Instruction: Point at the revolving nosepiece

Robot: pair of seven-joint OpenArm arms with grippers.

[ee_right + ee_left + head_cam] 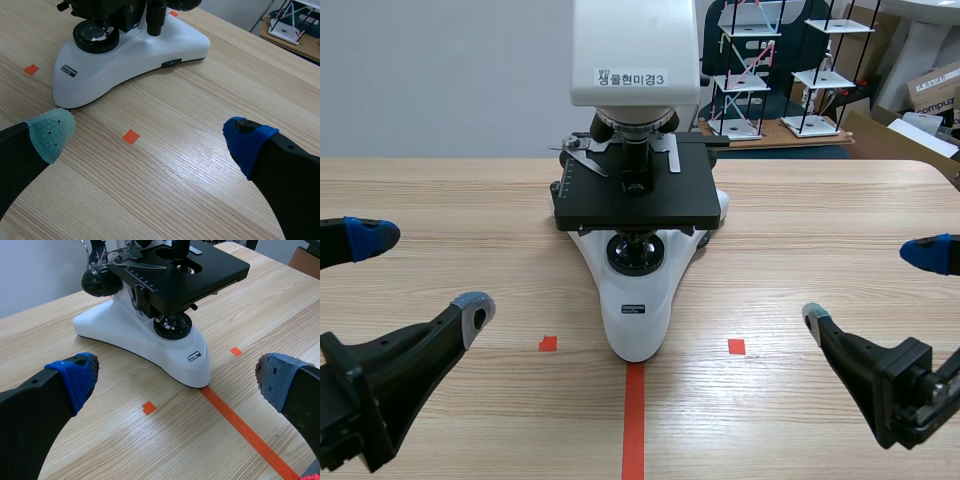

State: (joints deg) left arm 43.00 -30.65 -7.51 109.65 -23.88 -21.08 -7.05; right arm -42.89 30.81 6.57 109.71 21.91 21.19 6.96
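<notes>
Well apart: revolving nosepiece point(636, 126) ahead of L gripper point(420, 275), R gripper point(872, 287).

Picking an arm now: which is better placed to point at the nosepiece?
Left, marginally. Both are open, low; the left gripper faces the stage under the nosepiece, the right gripper only the base.

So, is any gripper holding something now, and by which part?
Nothing is held. The left gripper and the right gripper are both open, apart from the microscope.
</notes>
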